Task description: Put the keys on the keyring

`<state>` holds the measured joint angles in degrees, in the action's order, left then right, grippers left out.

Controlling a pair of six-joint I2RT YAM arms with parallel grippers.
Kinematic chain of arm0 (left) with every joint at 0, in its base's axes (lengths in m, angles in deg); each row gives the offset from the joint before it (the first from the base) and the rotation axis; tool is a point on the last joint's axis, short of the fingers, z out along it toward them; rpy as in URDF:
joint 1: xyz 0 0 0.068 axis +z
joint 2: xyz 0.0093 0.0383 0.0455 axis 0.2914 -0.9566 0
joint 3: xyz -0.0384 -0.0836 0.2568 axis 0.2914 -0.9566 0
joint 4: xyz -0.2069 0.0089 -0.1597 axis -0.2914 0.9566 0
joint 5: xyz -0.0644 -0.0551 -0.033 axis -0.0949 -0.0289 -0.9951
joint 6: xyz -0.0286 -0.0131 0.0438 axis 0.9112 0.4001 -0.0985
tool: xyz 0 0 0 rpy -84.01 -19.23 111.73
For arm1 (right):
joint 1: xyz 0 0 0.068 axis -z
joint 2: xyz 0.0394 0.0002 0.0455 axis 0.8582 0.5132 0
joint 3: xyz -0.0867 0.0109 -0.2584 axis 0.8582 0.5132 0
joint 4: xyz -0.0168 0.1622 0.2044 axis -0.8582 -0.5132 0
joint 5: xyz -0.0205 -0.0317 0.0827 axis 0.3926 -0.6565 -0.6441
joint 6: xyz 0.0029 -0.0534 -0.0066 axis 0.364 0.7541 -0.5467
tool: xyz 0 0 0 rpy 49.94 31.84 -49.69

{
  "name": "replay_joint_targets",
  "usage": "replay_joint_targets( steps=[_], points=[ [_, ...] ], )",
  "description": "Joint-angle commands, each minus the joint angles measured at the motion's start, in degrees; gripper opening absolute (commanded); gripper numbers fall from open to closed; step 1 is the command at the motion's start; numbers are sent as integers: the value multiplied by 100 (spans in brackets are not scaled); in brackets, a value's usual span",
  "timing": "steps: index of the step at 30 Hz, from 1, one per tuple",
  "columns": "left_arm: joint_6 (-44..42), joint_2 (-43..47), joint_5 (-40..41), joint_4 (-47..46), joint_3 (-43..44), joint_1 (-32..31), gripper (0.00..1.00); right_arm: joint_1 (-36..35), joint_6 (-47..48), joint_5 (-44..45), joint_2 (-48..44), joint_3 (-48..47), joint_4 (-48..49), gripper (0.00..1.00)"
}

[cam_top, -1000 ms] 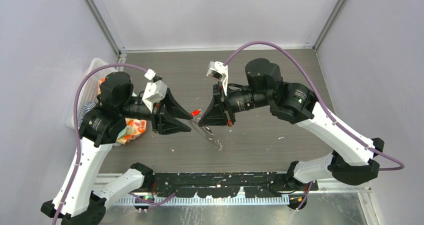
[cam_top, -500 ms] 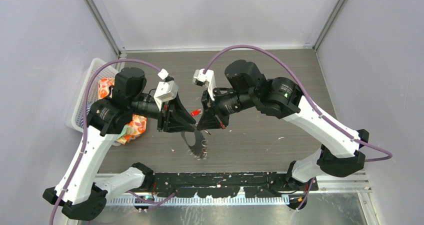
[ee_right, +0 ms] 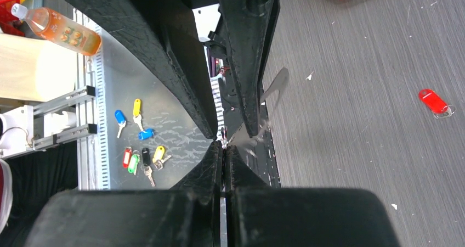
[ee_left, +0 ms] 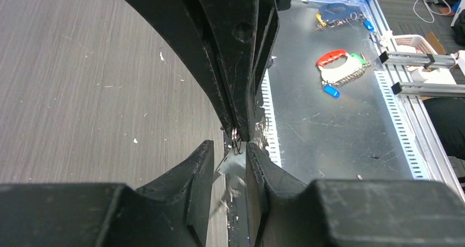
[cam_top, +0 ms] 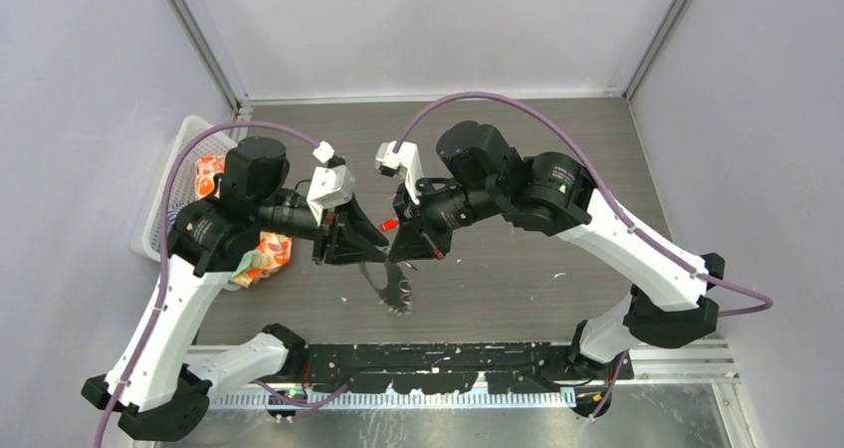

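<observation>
Both grippers meet tip to tip above the middle of the table. My right gripper (cam_top: 399,249) (ee_right: 224,147) is shut on the thin wire of the keyring (cam_top: 395,287), which hangs below the tips with its small silver keys blurred. My left gripper (cam_top: 380,245) (ee_left: 229,148) stands open, its fingers (ee_right: 192,93) a narrow gap apart on either side of the hanging silver keys (ee_left: 233,173). The key with the red head (cam_top: 390,224) (ee_right: 435,101) appears to lie on the table, apart from both grippers.
A white basket (cam_top: 164,184) sits at the left edge with a colourful cloth (cam_top: 264,254) spilling from it. Beyond the near table edge, a metal bench holds several coloured key tags (ee_right: 137,142) (ee_left: 337,71) and a bottle (ee_right: 55,30).
Both arms have come down a little. The hanging keyring has swung from the lower right to straight beneath the tips. The red key has stayed put.
</observation>
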<state>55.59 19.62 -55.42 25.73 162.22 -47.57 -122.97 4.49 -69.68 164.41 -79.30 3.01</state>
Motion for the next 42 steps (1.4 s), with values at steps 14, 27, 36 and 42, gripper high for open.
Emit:
replay_joint_targets(
  steps=[14,27,36,42],
  points=[
    [-126,101,-60,-2,124,-91,23,-156,100,115,215,-533,-77,1],
    [-658,153,397,417,53,-255,4,-163,42,220,250,-606,-95,1],
    [-926,112,672,701,115,-402,12,-169,27,173,333,-623,-99,1],
    [-1134,33,688,968,241,-434,2,-167,37,166,396,-749,-195,1]
  ],
)
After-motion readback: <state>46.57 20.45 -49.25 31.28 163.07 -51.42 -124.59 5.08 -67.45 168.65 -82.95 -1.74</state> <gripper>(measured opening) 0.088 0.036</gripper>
